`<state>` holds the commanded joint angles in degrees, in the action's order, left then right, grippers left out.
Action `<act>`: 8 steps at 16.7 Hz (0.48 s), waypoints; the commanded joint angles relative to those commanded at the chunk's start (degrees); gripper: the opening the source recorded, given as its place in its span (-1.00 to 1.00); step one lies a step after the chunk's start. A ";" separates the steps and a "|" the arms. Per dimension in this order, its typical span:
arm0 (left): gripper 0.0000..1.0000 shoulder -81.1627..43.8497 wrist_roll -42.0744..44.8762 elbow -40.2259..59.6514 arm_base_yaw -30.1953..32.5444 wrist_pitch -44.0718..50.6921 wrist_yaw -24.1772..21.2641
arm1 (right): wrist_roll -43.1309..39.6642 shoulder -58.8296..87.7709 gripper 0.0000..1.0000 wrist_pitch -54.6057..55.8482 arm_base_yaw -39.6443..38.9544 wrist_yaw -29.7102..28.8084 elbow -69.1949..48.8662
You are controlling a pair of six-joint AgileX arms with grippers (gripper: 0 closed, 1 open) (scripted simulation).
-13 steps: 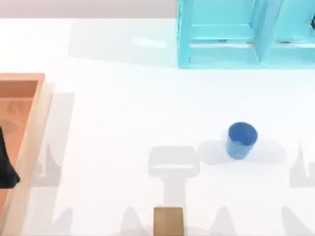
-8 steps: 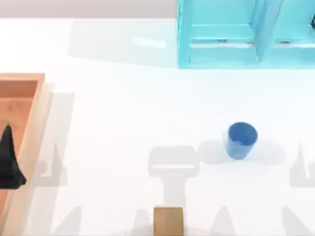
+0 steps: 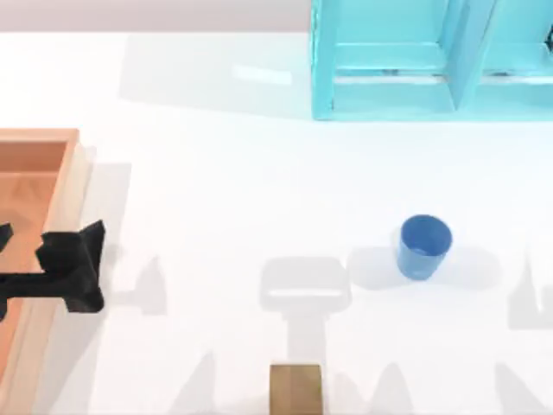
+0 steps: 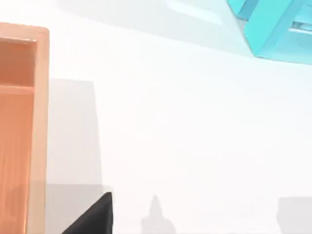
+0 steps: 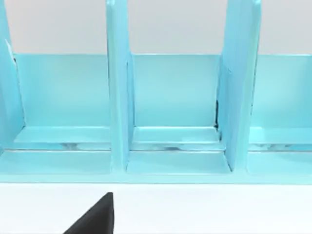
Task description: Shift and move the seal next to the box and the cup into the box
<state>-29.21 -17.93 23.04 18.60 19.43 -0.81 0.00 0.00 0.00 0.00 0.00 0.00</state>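
Top view shows the seal (image 3: 295, 388) lying at the near edge of the desk (image 3: 225, 190), roughly at mid-width, its golden-tan top face up and nothing touching it. The cup (image 3: 424, 246) stands upright and well apart from it, on the right half of the desk, mouth open upward. Neither thing has yet been brought to the box (image 3: 54, 238), which sits at the left edge with its pale rim raised around an orange-brown floor; both lie well apart from it, so the whole task is judged to be outstanding.

The left gripper (image 3: 73, 266) is seen over the box's right rim, carried on a dark arm reaching in from the left edge. It is held well above the surface, to judge by its shadow thrown on the desk farther right. Its pose suggests a swing outward toward the seal, the nearer of the two things. Whether its jaws are parted or closed cannot be told; nothing is held between them.

A cyan shelf unit (image 3: 432, 60) stands at the far right, and it is faced by the right wrist view.
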 joint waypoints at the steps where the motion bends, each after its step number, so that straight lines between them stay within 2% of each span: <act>1: 1.00 -4.53 -2.57 3.39 2.35 2.83 0.27 | 0.00 0.00 1.00 0.00 0.00 0.00 0.00; 8: 1.00 -37.55 -20.89 27.63 20.09 23.15 1.45 | 0.00 0.00 1.00 0.00 0.00 0.00 0.00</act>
<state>-66.76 -38.83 50.67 38.69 42.57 0.64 0.00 0.00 0.00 0.00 0.00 0.00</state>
